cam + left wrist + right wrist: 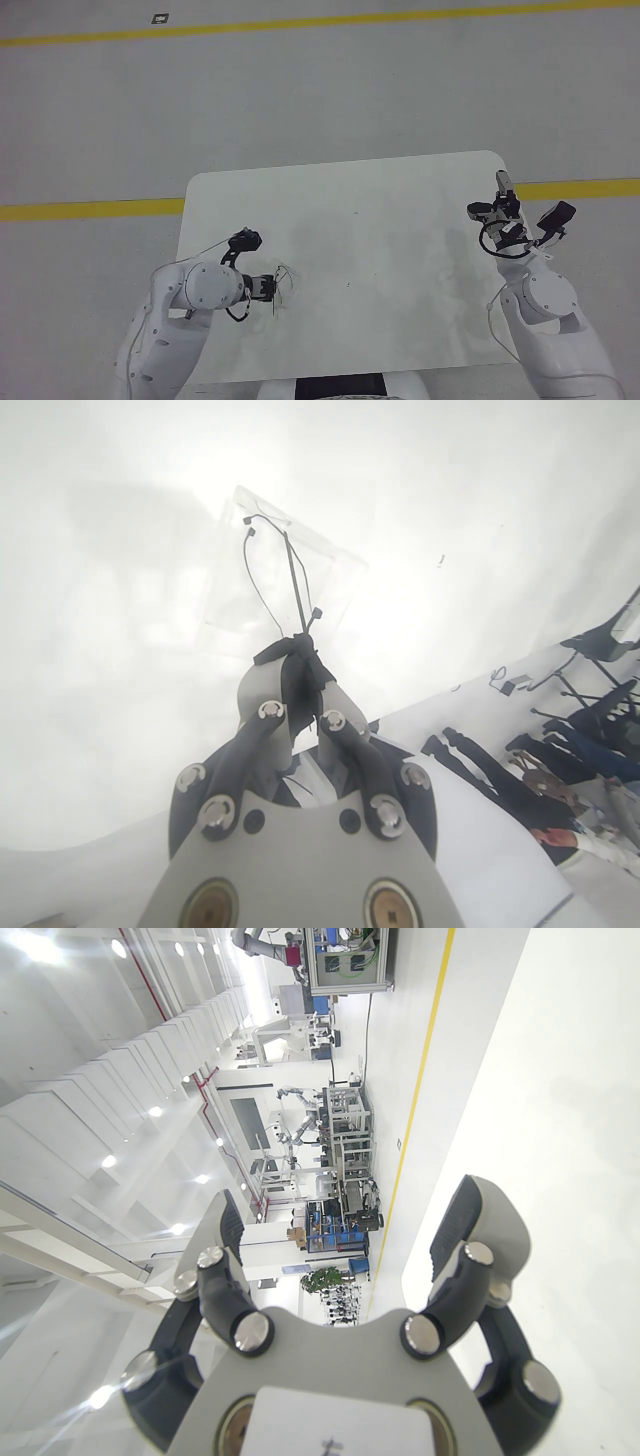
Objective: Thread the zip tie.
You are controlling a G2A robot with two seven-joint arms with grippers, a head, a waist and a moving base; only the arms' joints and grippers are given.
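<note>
At the near-left of the white table (pixel 380 220): left gripper (pixel 299 648), pinched tight on one end of a black zip tie (pixel 294 580). From the fingertips, strap running straight out over a clear tray (pixel 350 565), with other zip ties (pixel 248 565) lying on it just alongside. Far right, by the table's edge: right gripper (pixel 345 1213), spread wide, grasping nothing, well apart from the ties.
</note>
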